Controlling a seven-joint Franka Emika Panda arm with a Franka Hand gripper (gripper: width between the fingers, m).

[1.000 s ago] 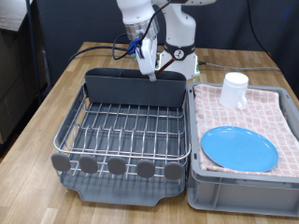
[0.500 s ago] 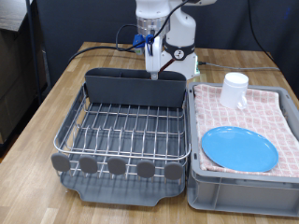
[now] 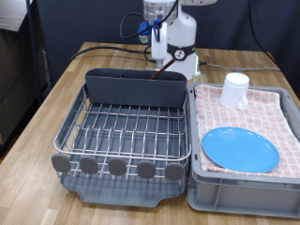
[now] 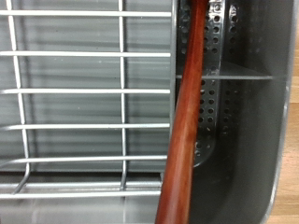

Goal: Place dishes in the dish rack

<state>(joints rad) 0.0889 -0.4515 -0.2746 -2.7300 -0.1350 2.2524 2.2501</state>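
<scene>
1. At the left edge of the wooden table (image 3: 37, 112) stands the dish rack (image 3: 122, 131), a silver wire grid on a dark grey plastic tray, with round grey discs (image 3: 117, 167) along its near edge and a grey cutlery caddy (image 3: 136, 89) along its far edge.

2. We judge the spoon step to be the one in hand. The wrist view shows the long reddish-brown wooden spoon (image 4: 184, 121) standing slantwise in a perforated compartment of the caddy, its handle leaning on the caddy's rim beside the wire grid.

3. The gripper (image 3: 160, 47) hangs above the caddy's right end, near the table's far edge. No fingertips show in the wrist view and the exterior view is too coarse, so we cannot tell how wide the fingers stand, but they do not grip the spoon.

4. We cannot see how far down the spoon sits. The handle is long and leaning, so any motion near it calls for care not to knock it.

5. Along the table's right edge sits a grey plastic crate (image 3: 244, 187) lined with pink checked cloth.

6. The small white cup (image 3: 235, 90) sits mouth down at its far corner and the round bright-blue plate (image 3: 240, 148) lies flat at its near end. Neither is in the rack yet.

7. Nothing lies between crate and rack; only the crate's wall and the caddy's height stand in the way.
</scene>
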